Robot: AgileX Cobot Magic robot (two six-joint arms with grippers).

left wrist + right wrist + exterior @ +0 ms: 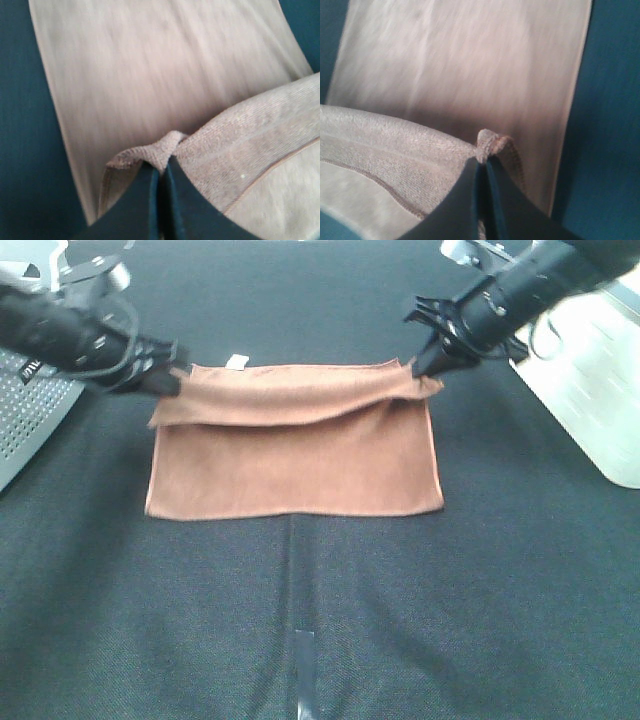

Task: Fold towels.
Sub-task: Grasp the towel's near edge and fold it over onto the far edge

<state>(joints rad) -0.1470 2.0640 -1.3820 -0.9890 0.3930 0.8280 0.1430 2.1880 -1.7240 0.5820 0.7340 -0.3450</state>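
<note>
Towel (295, 465) on black table (500, 620), near half flat, far edge raised and sagging forward over it. Left gripper (172, 380) pinched tight on far-left corner, right gripper (425, 368) pinched on far-right corner. White tag (237, 362) at far edge.

Each pinched corner of the towel (295, 465) is buried between pressed-together fingertips, at the left gripper (161, 175) and the right gripper (482, 165). Beyond them, the flat cloth blurs in both wrist views. The tag (237, 362) is too small to read. The high view's edges cut off both arms, and also a white object (590, 370) and a grey perforated panel (30, 415).
</note>
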